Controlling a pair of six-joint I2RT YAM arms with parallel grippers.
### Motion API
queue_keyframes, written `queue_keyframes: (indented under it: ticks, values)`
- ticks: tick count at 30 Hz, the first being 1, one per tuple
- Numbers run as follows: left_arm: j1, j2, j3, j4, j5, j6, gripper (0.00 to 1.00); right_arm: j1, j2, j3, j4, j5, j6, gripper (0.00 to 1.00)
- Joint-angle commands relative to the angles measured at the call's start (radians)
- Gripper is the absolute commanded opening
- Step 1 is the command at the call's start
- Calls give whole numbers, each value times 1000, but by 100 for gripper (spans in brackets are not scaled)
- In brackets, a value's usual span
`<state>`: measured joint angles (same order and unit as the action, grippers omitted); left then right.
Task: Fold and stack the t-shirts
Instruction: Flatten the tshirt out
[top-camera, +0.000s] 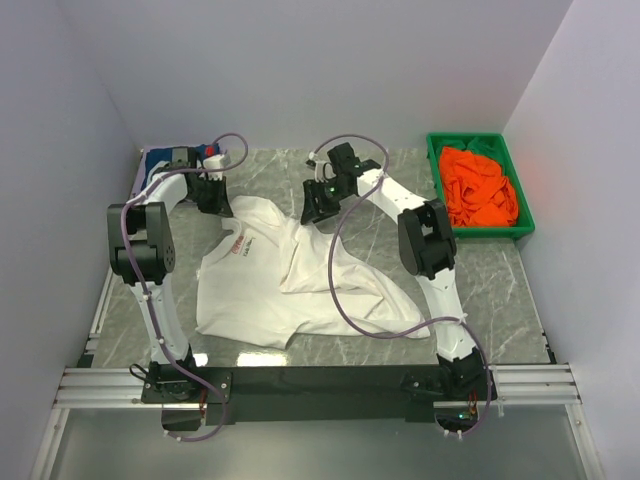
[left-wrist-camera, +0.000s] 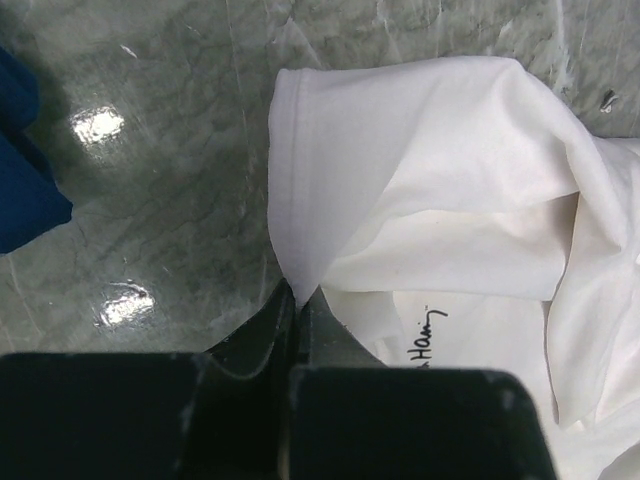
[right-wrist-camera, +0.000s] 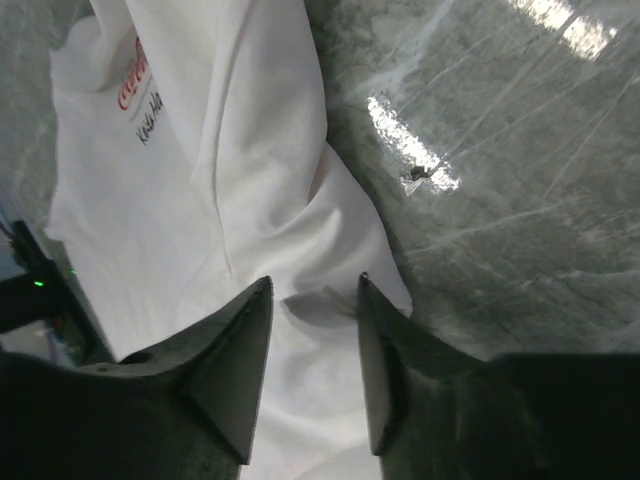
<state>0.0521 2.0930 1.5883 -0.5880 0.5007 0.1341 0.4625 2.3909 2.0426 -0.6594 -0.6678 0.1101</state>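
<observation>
From above, the white t-shirt (top-camera: 270, 285) lies rumpled on the counter (top-camera: 500, 290). Its long axis runs roughly from its far-left shoulder to a tail of cloth trailing near-right. Both arms reach to its far edge. The left tool (top-camera: 212, 192) is at the far-left corner and the right tool (top-camera: 322, 205) is at the far edge, right of the red logo. A navy t-shirt (top-camera: 157, 162) sits beyond the far-left corner. Well to the right of the white t-shirt, orange t-shirts (top-camera: 480, 185) fill a green bin (top-camera: 466, 138).

In the left wrist view, the left tool (left-wrist-camera: 296, 300) is pinched tight on a folded sleeve edge of the white t-shirt (left-wrist-camera: 400, 170), with no gap showing. The cloth fans away ahead and to the right of it.

In the right wrist view, the right tool (right-wrist-camera: 313, 290) is moderately parted and holds nothing. White cloth (right-wrist-camera: 250, 150) lies directly under and between its fingers (right-wrist-camera: 255, 340), with the shirt's edge just beside the right-hand one. I cannot tell whether the tips touch the fabric.

Judging from this, the next move turns on the right tool closing on the edge beneath it. With the shirt's far edge held at two points, that edge could then be drawn along the long axis into a fold.
</observation>
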Motion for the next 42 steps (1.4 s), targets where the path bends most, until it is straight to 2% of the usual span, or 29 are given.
queue_keyframes:
  ticks: [1,3,6,7,9,13,18,22,24,26,27,28,29,30,31,32,33,34,36,37,39,40,42]
  values:
    - [-1,1,39,-1,25,-2,1,7,8,21,17,-33,10,43]
    - [-1,-5,38,2,22,4,1,5,-2,10,21,-36,8,31]
    - [-3,-10,36,-1,21,10,1,2,-44,-18,23,-41,-6,5]
    - [-3,-10,36,-4,21,12,1,-5,-74,-25,21,-39,-9,0]
    - [-3,-27,32,-3,25,19,1,-21,-105,-42,-6,-41,-23,0]
    - [15,-123,-40,72,96,33,1,-119,-271,-125,-28,-23,-59,0]
    - [43,-237,-48,148,157,71,1,-312,-424,-153,-147,33,-189,0]
    - [49,-278,-2,81,228,172,1,-415,-475,-151,-238,31,-274,0]
    - [48,-335,-45,21,292,333,1,-444,-490,-151,-319,48,-355,0]
    - [46,-420,-114,-106,312,581,1,-456,-513,-209,-362,82,-412,0]
    - [45,-451,-210,-165,308,679,1,-488,-547,-238,-373,82,-429,0]
    - [38,-482,-267,-252,274,869,1,-498,-564,-307,-382,92,-444,0]
    - [35,-551,-330,-295,242,959,1,-502,-584,-347,-388,106,-476,0]
    - [35,-589,-467,-321,213,1040,1,-507,-620,-387,-393,123,-493,0]
    - [35,-626,-538,-340,138,1185,1,-518,-640,-427,-393,137,-510,0]
    - [35,-704,-612,-340,101,1238,1,-522,-660,-506,-390,169,-533,0]
    - [35,-743,-749,-323,66,1278,1,-525,-688,-545,-379,184,-544,0]
    - [35,-780,-808,-296,0,1336,1,-530,-699,-602,-373,195,-555,0]
    - [37,-863,-919,-178,-27,1308,10,-532,-717,-648,-370,220,-579,0]
    - [41,-879,-927,-156,-25,1261,22,-532,-720,-677,-365,223,-584,0]
    - [43,-878,-874,-171,19,1207,34,-535,-720,-697,-362,235,-589,0]
    - [46,-867,-843,-182,36,1126,43,-533,-717,-703,-362,235,-590,0]
    - [54,-805,-730,-220,94,1038,43,-533,-708,-711,-359,244,-601,0]
